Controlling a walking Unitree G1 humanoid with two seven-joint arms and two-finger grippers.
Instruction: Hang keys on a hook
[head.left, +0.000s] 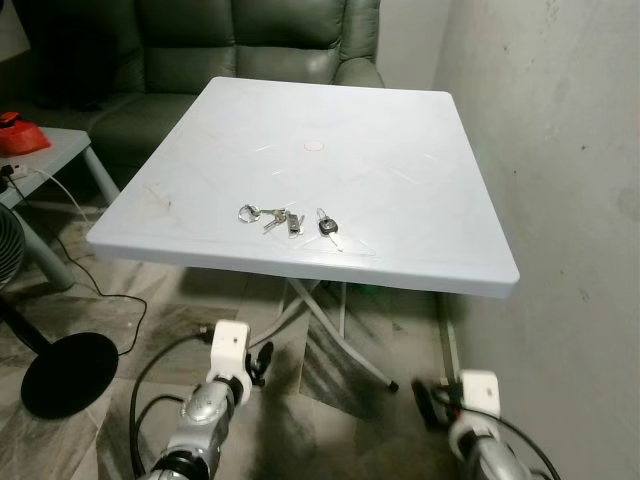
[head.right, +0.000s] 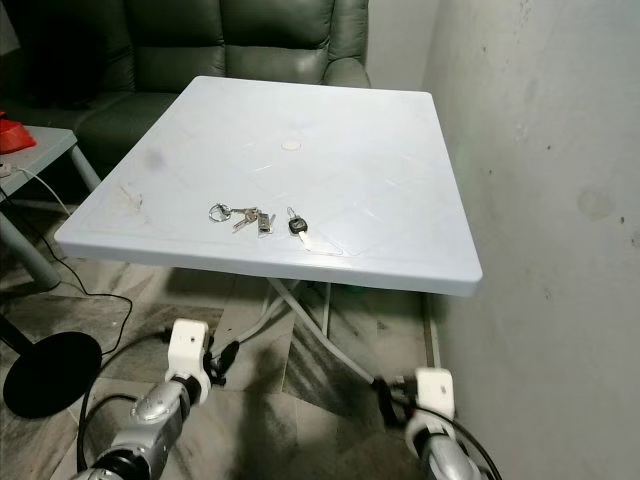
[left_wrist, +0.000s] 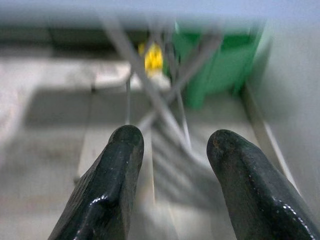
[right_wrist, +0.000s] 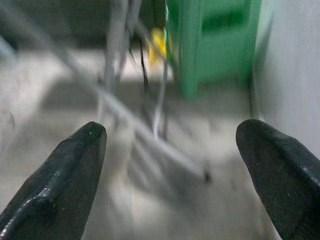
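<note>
A bunch of keys (head.left: 285, 220) lies flat near the front edge of the white folding table (head.left: 400, 150). It has a silver ring at its left end and a black-headed key (head.left: 327, 228) at its right end. Both arms hang low in front of the table, below its top. The left gripper (head.left: 262, 362) is open, and its two black fingers (left_wrist: 112, 185) point at the floor under the table. My right gripper (head.left: 428, 400) is open wider, with nothing between its fingers (right_wrist: 65, 175).
A grey wall (head.left: 560, 150) runs close along the table's right side. A green sofa (head.left: 250, 50) stands behind the table. At the left are a grey side table (head.left: 50, 155), a black round base (head.left: 65, 372) and a cable on the floor. Crossed table legs (head.left: 330, 320) and a green box (left_wrist: 225, 65) are under the table.
</note>
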